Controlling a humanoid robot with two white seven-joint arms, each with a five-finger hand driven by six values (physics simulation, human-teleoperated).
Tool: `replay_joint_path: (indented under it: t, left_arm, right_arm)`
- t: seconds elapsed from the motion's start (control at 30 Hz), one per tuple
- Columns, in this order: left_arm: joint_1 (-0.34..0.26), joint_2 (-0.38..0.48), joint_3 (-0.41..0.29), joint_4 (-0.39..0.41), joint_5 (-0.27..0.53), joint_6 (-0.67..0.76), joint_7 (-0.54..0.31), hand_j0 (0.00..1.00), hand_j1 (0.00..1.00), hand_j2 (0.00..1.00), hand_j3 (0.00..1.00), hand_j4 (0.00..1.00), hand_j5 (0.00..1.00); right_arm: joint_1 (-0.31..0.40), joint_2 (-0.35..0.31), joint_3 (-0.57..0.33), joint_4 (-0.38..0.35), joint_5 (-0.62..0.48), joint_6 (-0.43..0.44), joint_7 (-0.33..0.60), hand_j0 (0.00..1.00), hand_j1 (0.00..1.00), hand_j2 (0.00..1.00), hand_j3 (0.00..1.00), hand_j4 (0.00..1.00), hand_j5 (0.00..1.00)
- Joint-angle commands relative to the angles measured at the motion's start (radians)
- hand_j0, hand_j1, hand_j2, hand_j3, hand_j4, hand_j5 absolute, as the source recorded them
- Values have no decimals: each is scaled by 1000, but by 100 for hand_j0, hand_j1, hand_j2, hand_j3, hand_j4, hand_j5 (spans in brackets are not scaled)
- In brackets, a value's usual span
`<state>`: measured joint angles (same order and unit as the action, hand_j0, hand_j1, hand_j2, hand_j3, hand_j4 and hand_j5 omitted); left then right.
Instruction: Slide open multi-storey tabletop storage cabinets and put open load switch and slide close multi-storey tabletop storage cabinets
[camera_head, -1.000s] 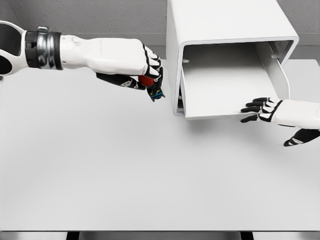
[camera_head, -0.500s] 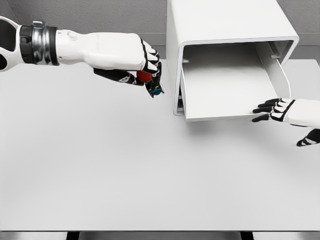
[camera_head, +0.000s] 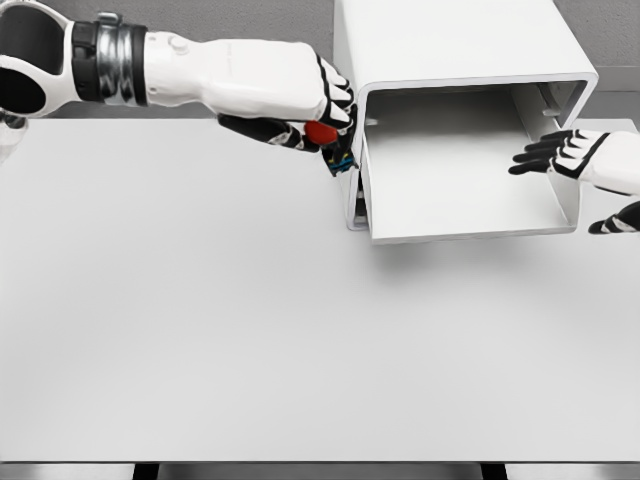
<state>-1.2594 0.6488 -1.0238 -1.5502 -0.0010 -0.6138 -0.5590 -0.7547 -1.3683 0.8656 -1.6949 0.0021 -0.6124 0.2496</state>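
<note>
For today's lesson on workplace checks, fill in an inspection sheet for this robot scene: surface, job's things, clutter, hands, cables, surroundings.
Surface: white table, plain and flat.
Job's things: white storage cabinet at the back right, its drawer slid out and nothing seen inside; load switch, red and dark, held in the air just left of the cabinet.
Clutter: nothing seen.
Hands: left hand closed on the load switch beside the cabinet's left wall; right hand with fingers extended at the drawer's right side, holding nothing.
Cables: nothing seen.
Surroundings: grey wall behind the table.
</note>
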Motion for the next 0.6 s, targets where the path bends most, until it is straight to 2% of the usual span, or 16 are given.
replay_joint_path:
  t: [0.0,0.17,0.57]
  left_arm:
    - [-2,-29,-22,16,3,3,1,42,42,42,42,42,42]
    - [-25,-72,-53,44,-4,3,1,42,42,42,42,42,42]
    - [-52,-176,-75,70,-54,3,1,42,42,42,42,42,42]
  right_arm:
    - [1,-21,-2,0,-7,1,-1,100,100,100,100,100,100]
    - [6,-40,6,1,-7,1,-3,100,100,100,100,100,100]
    - [-3,-9,6,0,-5,1,-18,100,100,100,100,100,100]
